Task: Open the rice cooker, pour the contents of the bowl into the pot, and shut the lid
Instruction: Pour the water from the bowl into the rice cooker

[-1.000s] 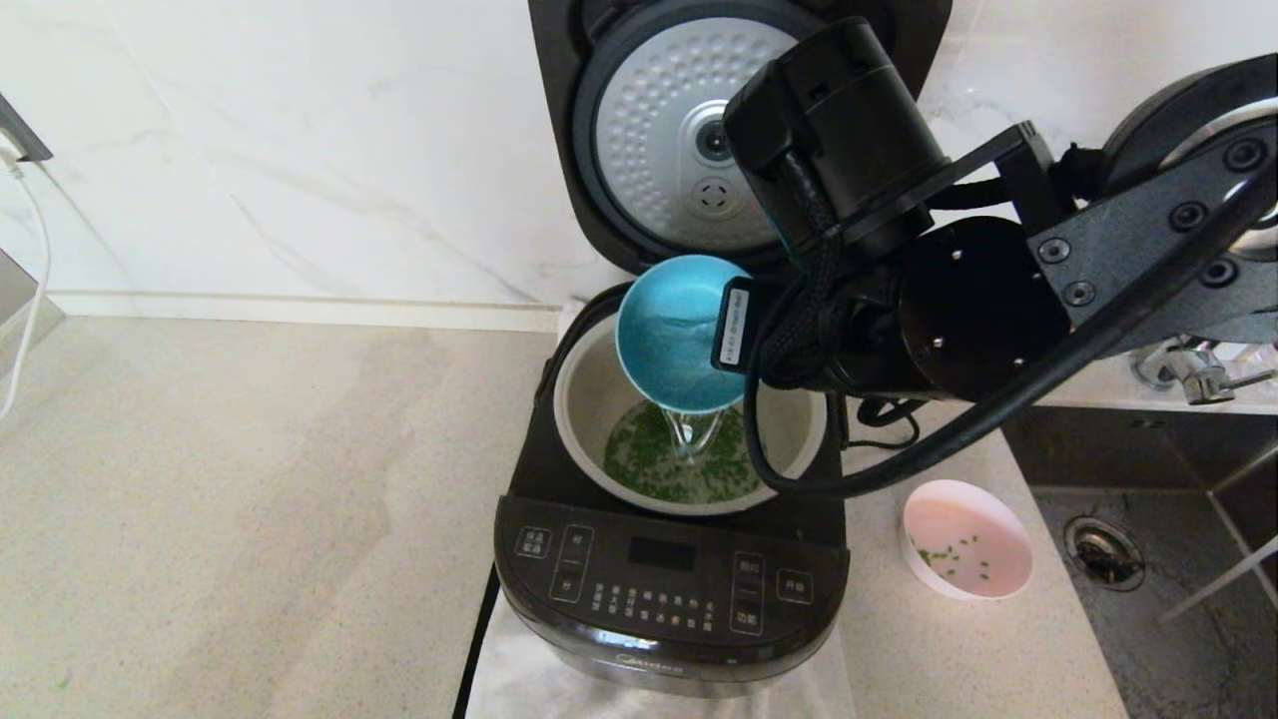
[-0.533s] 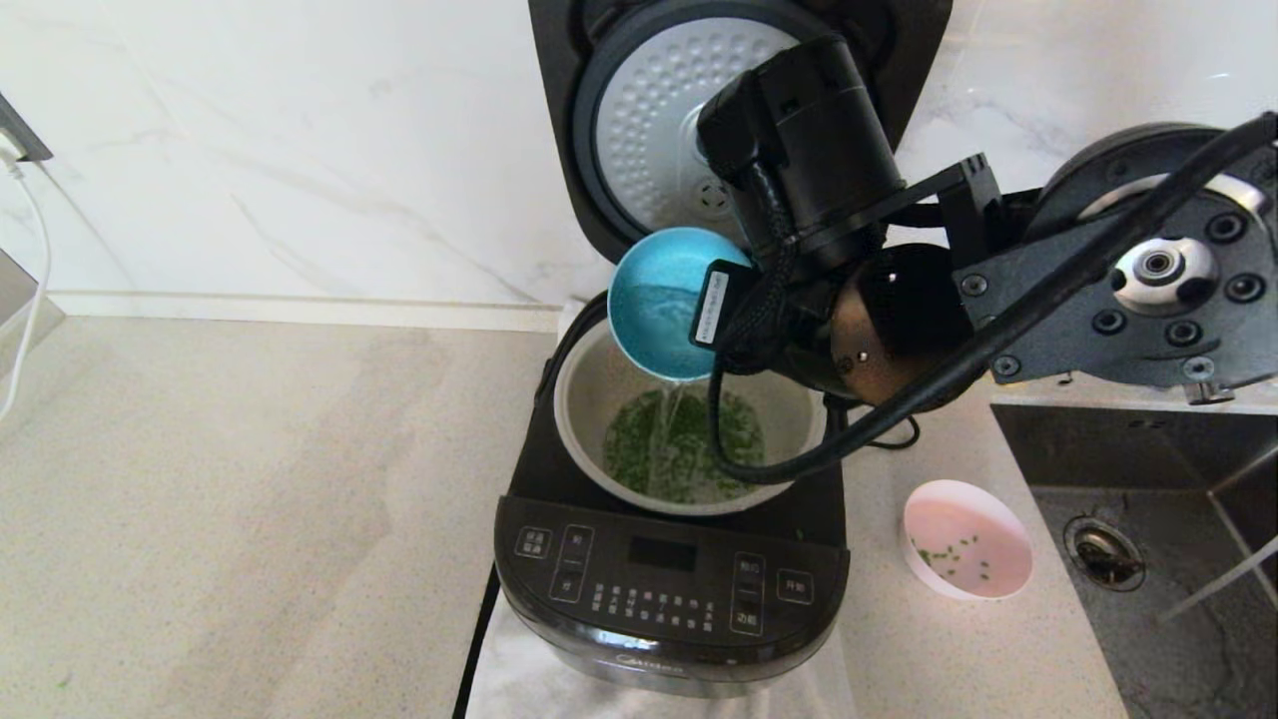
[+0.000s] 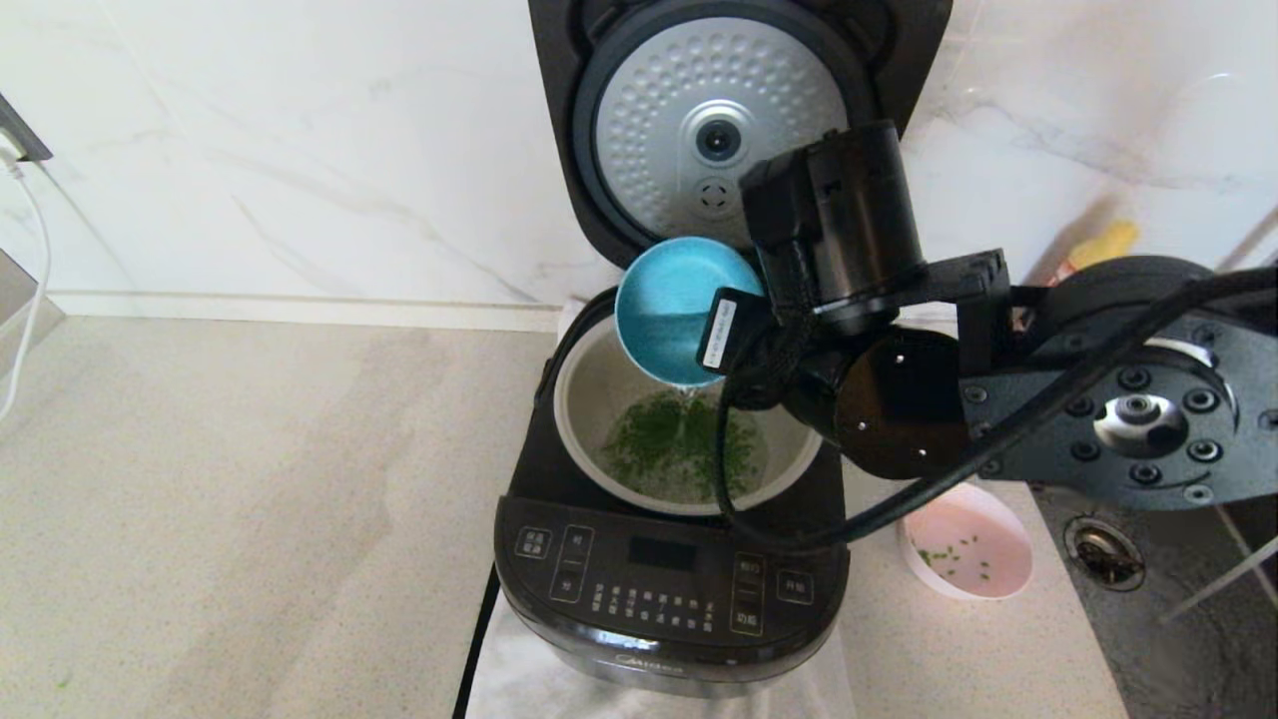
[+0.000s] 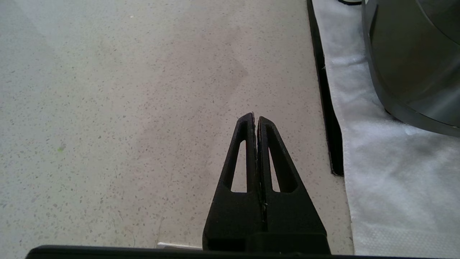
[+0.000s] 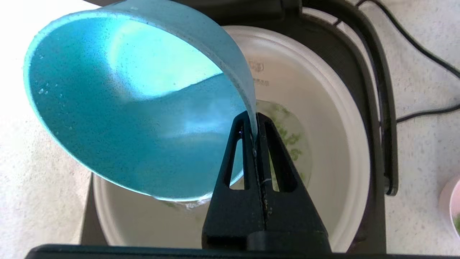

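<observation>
The black rice cooker (image 3: 669, 589) stands with its lid (image 3: 714, 120) swung up, its dimpled silver underside facing me. The pale pot (image 3: 589, 399) inside holds water and green bits (image 3: 679, 449). My right gripper (image 5: 254, 118) is shut on the rim of a blue bowl (image 3: 669, 305) (image 5: 125, 108), which is tipped steeply over the pot, a thin trickle of water falling from its lower edge. In the head view the wrist housing hides the gripper's jaws. My left gripper (image 4: 255, 118) is shut and empty, low over the counter to the left of the cooker.
A pink bowl (image 3: 966, 551) with a few green bits sits on the counter right of the cooker. A sink (image 3: 1148, 589) with a drain lies further right. A white cloth (image 4: 395, 162) lies under the cooker. The power cord (image 5: 424, 64) runs behind it.
The right arm has dropped lower and shifted, keeping the blue bowl tipped over the pot. The stream of water has thinned to a trickle. The lid's underside shows more.
</observation>
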You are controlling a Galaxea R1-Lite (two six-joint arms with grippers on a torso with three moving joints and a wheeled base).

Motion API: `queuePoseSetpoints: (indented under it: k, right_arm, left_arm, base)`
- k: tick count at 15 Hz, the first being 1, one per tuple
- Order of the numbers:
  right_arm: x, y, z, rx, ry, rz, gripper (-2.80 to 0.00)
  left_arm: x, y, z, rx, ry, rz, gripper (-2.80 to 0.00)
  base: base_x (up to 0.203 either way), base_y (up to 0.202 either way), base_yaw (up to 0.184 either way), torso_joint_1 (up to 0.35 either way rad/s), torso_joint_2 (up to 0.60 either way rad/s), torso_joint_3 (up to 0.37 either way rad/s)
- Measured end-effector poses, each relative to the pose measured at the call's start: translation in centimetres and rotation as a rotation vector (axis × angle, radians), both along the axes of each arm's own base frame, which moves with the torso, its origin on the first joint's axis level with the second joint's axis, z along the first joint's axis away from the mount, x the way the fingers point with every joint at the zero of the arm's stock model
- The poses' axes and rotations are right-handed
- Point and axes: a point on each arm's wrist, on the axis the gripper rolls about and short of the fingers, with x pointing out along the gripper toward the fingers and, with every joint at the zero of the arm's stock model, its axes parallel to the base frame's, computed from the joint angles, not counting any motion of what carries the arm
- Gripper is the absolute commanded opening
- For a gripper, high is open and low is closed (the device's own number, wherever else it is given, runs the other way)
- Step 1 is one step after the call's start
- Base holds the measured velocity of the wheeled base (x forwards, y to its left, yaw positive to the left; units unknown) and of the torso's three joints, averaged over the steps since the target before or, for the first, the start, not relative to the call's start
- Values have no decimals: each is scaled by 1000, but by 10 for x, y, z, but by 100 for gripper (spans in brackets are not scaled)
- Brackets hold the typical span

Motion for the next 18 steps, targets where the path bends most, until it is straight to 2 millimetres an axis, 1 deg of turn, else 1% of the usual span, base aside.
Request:
queuePoseSetpoints:
  k: [4,8,13,18]
  right_arm:
    - [-2,-5,-10,-4,-92,6,-280]
    - [-2,-6,-11,-11,-152,-8,-280]
    - [-2,1,-18,-19,-167,-12,-280]
    - [-5,11,-27,-76,-279,3,-280]
  left_arm:
    - [0,0,0,0,0,0,-280]
    - [0,0,0,0,0,0,-280]
    - [0,0,0,0,0,0,-280]
    - [0,0,0,1,0,0,-280]
  base:
    - [0,0,0,0,0,0]
    - [0,0,0,0,0,0]
    - [0,0,0,0,0,0]
    - [0,0,0,0,0,0]
